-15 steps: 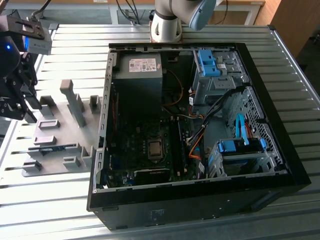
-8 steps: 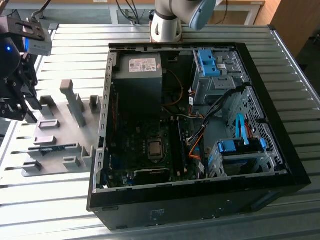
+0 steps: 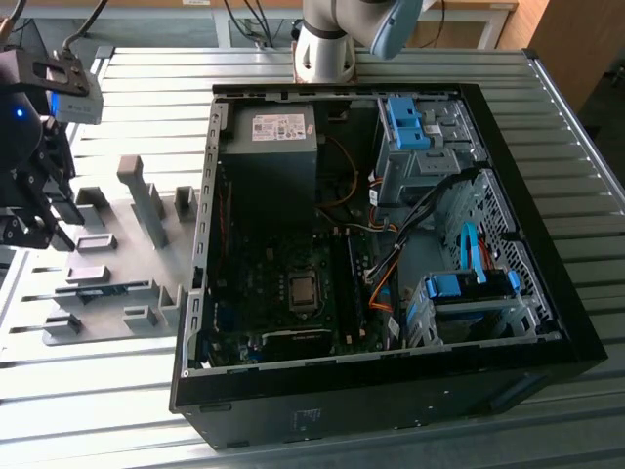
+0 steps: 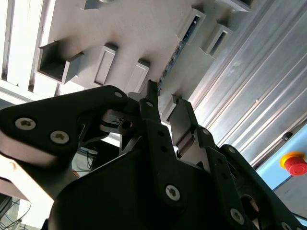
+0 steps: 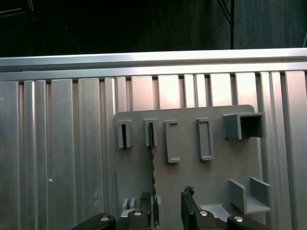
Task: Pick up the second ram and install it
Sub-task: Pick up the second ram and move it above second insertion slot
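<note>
The second ram (image 5: 153,177) stands on edge in the slotted blocks of a grey holder plate (image 5: 211,177), and I see it as a thin dark line. In the second wrist view the ram (image 4: 176,55) shows as a blue-green strip running away from the fingertips. My gripper (image 5: 165,211) hangs just above the plate, open, one fingertip (image 5: 144,213) close beside the ram and the other (image 5: 188,206) well off to its other side. In the exterior view the gripper (image 3: 44,220) is at the far left, over the holder plate (image 3: 117,230), where the ram (image 3: 103,289) lies.
An open black computer case (image 3: 381,391) lies on the ribbed metal table (image 3: 146,88), with the motherboard and CPU socket (image 3: 303,291) exposed. Blue drive-bay latches (image 3: 467,283) sit at its right. Tall grey blocks (image 3: 146,205) rise from the plate. A red button (image 4: 295,164) is beyond the table.
</note>
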### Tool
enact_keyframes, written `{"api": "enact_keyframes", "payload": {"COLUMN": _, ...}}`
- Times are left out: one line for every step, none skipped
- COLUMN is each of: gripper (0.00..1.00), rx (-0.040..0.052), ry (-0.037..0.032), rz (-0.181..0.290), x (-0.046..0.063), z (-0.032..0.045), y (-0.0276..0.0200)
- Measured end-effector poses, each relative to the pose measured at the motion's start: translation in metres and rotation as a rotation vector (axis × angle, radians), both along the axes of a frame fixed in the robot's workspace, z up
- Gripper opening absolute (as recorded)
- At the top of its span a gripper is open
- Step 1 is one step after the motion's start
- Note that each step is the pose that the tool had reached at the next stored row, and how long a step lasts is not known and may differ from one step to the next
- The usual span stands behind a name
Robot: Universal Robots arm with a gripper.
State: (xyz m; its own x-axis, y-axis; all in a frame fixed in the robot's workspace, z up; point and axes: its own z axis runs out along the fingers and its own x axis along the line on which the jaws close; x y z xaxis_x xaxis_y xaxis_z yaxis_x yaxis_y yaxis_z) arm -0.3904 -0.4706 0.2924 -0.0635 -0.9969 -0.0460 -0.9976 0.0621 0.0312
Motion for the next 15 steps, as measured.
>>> {"api": "enact_keyframes", "payload": {"gripper": 0.38, "rx": 0.0016, "ry": -0.0001, "rz": 0.000, "x": 0.0000, "z": -0.0017, "y": -0.0013}}
{"api": "enact_keyframes", "payload": {"gripper": 0.38, "rx": 0.0026, "ry": -0.0001, "rz": 0.002, "x": 0.0000, "z": -0.0035, "y": -0.0021}}
{"api": "enact_keyframes", "payload": {"gripper": 0.38, "rx": 0.0028, "ry": -0.0002, "rz": 0.005, "x": 0.0000, "z": -0.0051, "y": -0.0026}}
{"api": "enact_keyframes", "payload": {"gripper": 0.38, "rx": 0.0028, "ry": 0.0000, "rz": 0.006, "x": -0.0001, "z": -0.0063, "y": -0.0027}}
{"api": "enact_keyframes", "payload": {"gripper": 0.38, "rx": 0.0027, "ry": 0.0002, "rz": 0.006, "x": -0.0001, "z": -0.0064, "y": -0.0027}}
{"api": "enact_keyframes", "payload": {"gripper": 0.38, "rx": 0.0028, "ry": 0.0001, "rz": 0.007, "x": -0.0001, "z": -0.0065, "y": -0.0028}}
{"api": "enact_keyframes", "payload": {"gripper": 0.38, "rx": 0.0028, "ry": 0.0000, "rz": 0.007, "x": 0.0000, "z": -0.0066, "y": -0.0028}}
{"api": "enact_keyframes", "payload": {"gripper": 0.38, "rx": 0.0028, "ry": 0.0001, "rz": 0.007, "x": 0.0000, "z": -0.0066, "y": -0.0028}}
{"api": "enact_keyframes", "payload": {"gripper": 0.38, "rx": 0.0028, "ry": 0.0001, "rz": 0.007, "x": -0.0001, "z": -0.0066, "y": -0.0028}}
{"api": "enact_keyframes", "payload": {"gripper": 0.38, "rx": 0.0028, "ry": 0.0001, "rz": 0.007, "x": 0.0000, "z": -0.0066, "y": -0.0028}}
{"api": "enact_keyframes", "payload": {"gripper": 0.38, "rx": 0.0027, "ry": 0.0001, "rz": 0.007, "x": 0.0000, "z": -0.0066, "y": -0.0028}}
{"api": "enact_keyframes", "payload": {"gripper": 0.38, "rx": 0.0028, "ry": 0.0001, "rz": 0.007, "x": 0.0000, "z": -0.0066, "y": -0.0028}}
{"api": "enact_keyframes", "payload": {"gripper": 0.38, "rx": 0.0027, "ry": 0.0001, "rz": 0.007, "x": -0.0001, "z": -0.0066, "y": -0.0028}}
{"api": "enact_keyframes", "payload": {"gripper": 0.38, "rx": 0.0028, "ry": 0.0001, "rz": 0.007, "x": -0.0001, "z": -0.0066, "y": -0.0028}}
{"api": "enact_keyframes", "payload": {"gripper": 0.38, "rx": 0.0027, "ry": 0.0001, "rz": 0.007, "x": -0.0001, "z": -0.0066, "y": -0.0028}}
